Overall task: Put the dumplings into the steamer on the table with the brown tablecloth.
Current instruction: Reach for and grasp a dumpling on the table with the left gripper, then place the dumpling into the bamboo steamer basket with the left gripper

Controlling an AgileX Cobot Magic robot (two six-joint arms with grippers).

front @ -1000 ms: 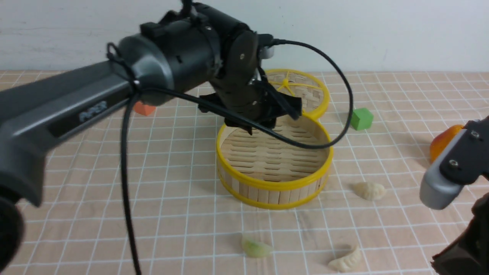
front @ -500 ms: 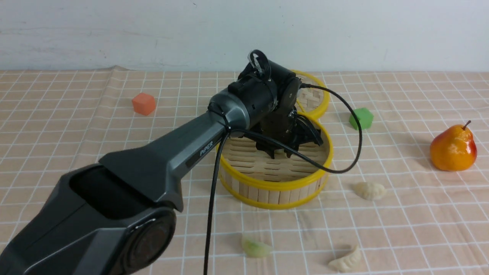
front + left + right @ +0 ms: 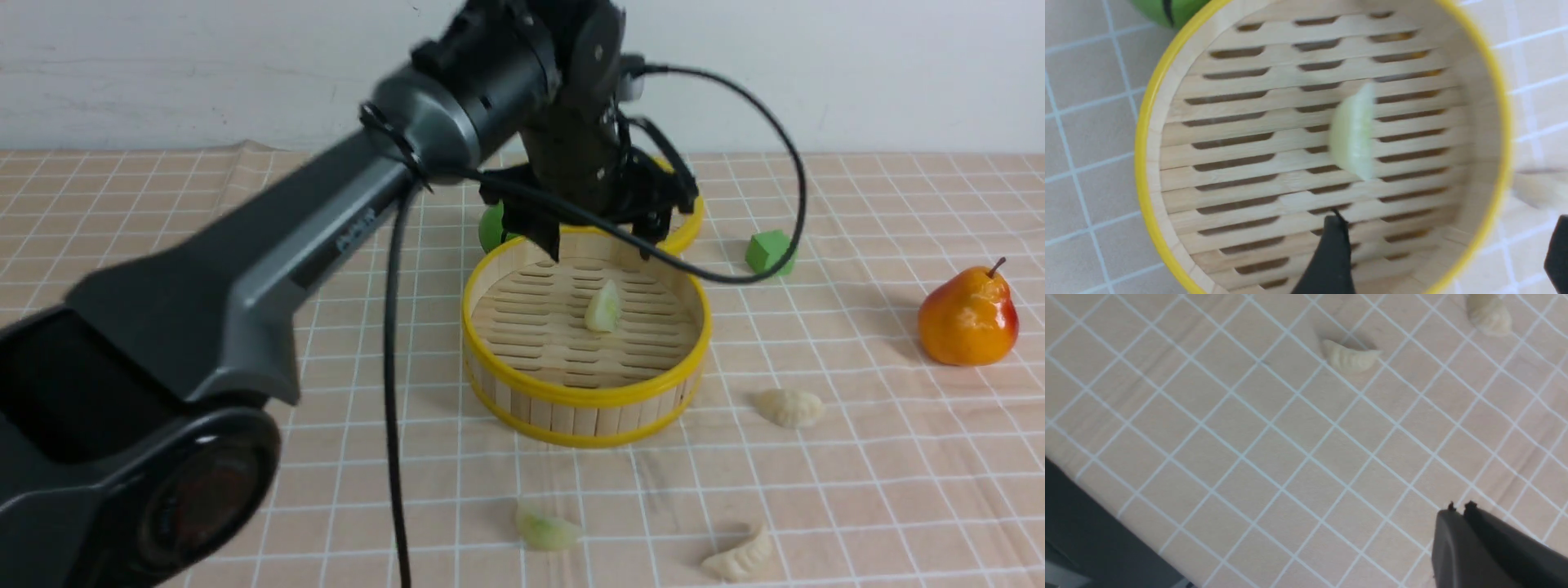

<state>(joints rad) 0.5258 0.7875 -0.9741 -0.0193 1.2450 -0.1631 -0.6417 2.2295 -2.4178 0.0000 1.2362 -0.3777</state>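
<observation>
Left fingers (image 3: pixel 549 237) lifted, spread; wrist view alone shows right fingers (image 3: pixel 1453 543) together.

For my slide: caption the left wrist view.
Open left gripper over the steamer, one green dumpling on its floor.

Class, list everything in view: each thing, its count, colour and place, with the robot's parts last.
cloth: one, peach with white grid, under everything.
steamer: one, bamboo with yellow rims, middle.
green dumplings: two, pale green, one in the steamer, one on the cloth.
cream dumplings: two, cream, on the cloth, front right of the steamer.
lid: one, yellow-rimmed, behind the steamer.
cube: one, green, right of the lid.
pear: one, orange-yellow, far right.
round thing: one, green, behind the steamer, mostly hidden.
left tool: one, black, open above the steamer.
right tool: one, black, shut above bare cloth.
</observation>
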